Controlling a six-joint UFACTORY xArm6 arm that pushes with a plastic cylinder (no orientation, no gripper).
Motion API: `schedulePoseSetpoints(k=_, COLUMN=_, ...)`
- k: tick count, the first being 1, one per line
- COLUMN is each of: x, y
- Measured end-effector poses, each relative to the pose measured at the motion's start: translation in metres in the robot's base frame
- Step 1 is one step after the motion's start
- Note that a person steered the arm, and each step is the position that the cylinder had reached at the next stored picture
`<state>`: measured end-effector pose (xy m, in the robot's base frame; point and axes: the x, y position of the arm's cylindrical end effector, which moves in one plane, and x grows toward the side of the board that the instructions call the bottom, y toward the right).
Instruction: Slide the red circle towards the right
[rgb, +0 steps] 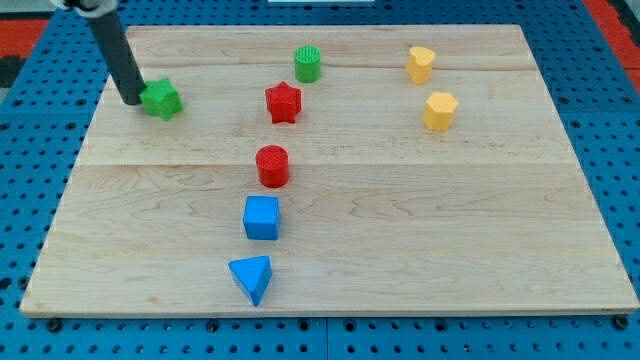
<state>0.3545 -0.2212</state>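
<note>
Red circle block (272, 166), a short ribbed plastic cylinder, stands upright on the pale wooden board (450, 220), a little to the view's left of the board's middle. Taking that red circle as the landmark: the red plastic star (284, 102) sits just toward the view's top of it, and the green plastic cylinder (308, 64) lies beyond the star, nearer the top edge. The blue plastic cube (262, 217) is close below the red circle, apart from it, and the blue plastic triangle (252, 278) lies farther toward the view's bottom. Two yellow plastic blocks, one heart-like (421, 64) and one hexagonal (440, 110), are well apart to the upper right. The green plastic star (161, 99) is well apart to the upper left.

The dark rod leans down from the view's top left corner, slanting slightly rightward. My tip (133, 101) rests on the board just beside the green star's left side, seemingly touching it, and far from the red circle. The arm carries no claw, so nothing is gripped.
</note>
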Motion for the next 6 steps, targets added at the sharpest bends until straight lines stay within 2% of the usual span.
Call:
schedulePoseSetpoints(k=3, x=0.092, y=0.073)
schedulePoseSetpoints(k=5, x=0.104, y=0.2)
schedulePoseSetpoints(k=6, x=0.126, y=0.247)
